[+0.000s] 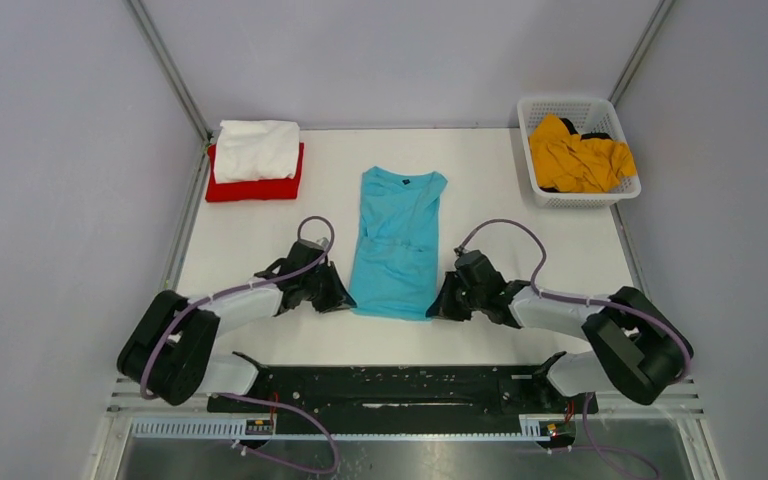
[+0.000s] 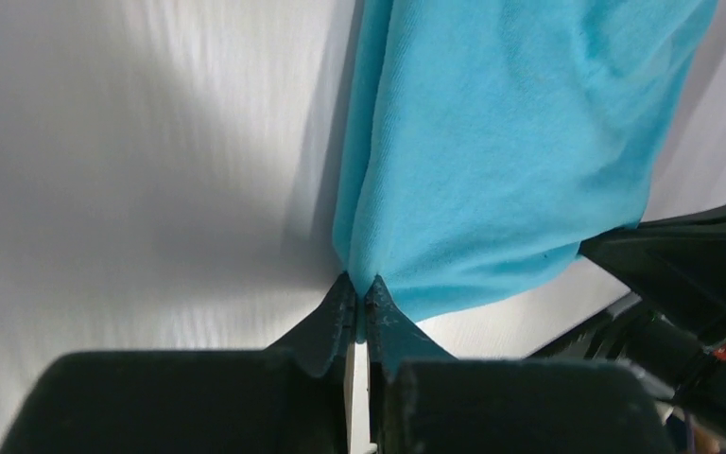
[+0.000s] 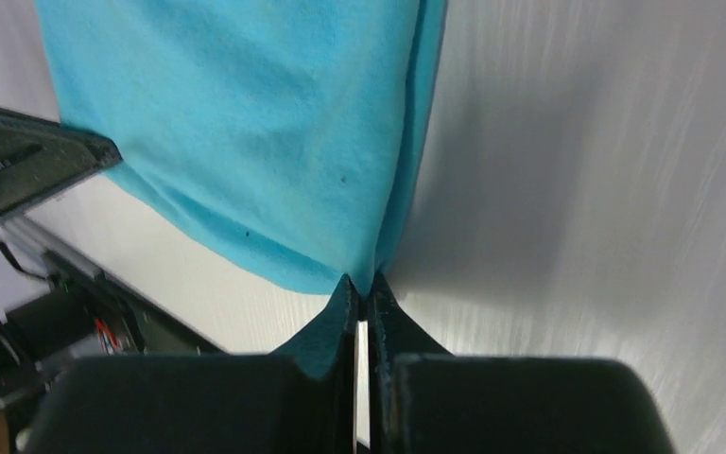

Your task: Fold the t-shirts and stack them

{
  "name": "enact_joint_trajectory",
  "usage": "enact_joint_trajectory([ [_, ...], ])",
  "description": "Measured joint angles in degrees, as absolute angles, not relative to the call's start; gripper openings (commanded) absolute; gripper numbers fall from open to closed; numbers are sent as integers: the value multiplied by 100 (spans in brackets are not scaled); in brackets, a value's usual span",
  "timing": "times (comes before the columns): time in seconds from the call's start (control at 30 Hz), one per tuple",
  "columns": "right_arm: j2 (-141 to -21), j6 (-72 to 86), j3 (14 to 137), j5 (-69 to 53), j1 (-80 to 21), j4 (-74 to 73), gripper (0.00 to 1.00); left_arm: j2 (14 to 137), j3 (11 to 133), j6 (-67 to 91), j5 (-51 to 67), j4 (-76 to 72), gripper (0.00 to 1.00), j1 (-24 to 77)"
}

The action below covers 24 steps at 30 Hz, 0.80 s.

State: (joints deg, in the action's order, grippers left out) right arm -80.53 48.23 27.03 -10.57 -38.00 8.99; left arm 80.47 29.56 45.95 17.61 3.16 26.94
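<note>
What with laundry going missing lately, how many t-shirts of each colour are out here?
turquoise t-shirt: 1
white t-shirt: 1
red t-shirt: 1
mustard yellow t-shirt: 1
Total: 4
Dark patches beside the yellow one in the basket are too unclear to count.

The folded white cloth t-shirt (image 1: 256,148) is covering most of the folded red cloth t-shirt (image 1: 253,189), so only its edges are showing. Both wrist views are cutting off the turquoise cloth t-shirt (image 2: 510,142) at the top edge, and the white table (image 2: 132,189) is smearing into blur. The crumpled mustard yellow t-shirt (image 1: 575,158) is hiding most of a dark item (image 1: 568,126) in the white plastic lattice basket (image 1: 588,199), too small to identify.
</note>
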Motion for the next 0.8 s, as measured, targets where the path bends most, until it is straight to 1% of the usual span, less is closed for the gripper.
enact_joint_trajectory([
  [0.13, -7319, 4825, 2357, -1472, -4134, 311, 0, 6829, 2429, 4685, 1680, 1081, 0, 2928],
  [0.27, -6045, 4816, 2224, -2171, -4392, -541, 0, 4709, 2261, 4928, 1533, 2239, 0, 3404],
  [0.37, -5083, 4810, 2252, -2731, -4421, -989, 0, 3044, 2298, 5116, 1422, 2832, 0, 3708],
  [0.43, -4602, 4825, 2305, -3070, -4425, -1205, 0, 2281, 2377, 5203, 1411, 3129, 0, 3791],
  [0.5, -4333, 4834, 2381, -3356, -4427, -1313, 0, 1962, 2480, 5238, 1409, 3315, 0, 3809],
  [0.57, -4215, 4856, 2473, -3621, -4427, -1356, 0, 1951, 2670, 5234, 1400, 3509, 0, 3817],
  [0.7, -4331, 4934, 2620, -4012, -4397, -1343, 0, 2342, 3129, 5140, 1234, 3693, 0, 3824],
  [0.8, -4600, 4982, 2703, -4294, -4180, -1236, 0, 2707, 3430, 5054, 961, 3704, 0, 3833],
])
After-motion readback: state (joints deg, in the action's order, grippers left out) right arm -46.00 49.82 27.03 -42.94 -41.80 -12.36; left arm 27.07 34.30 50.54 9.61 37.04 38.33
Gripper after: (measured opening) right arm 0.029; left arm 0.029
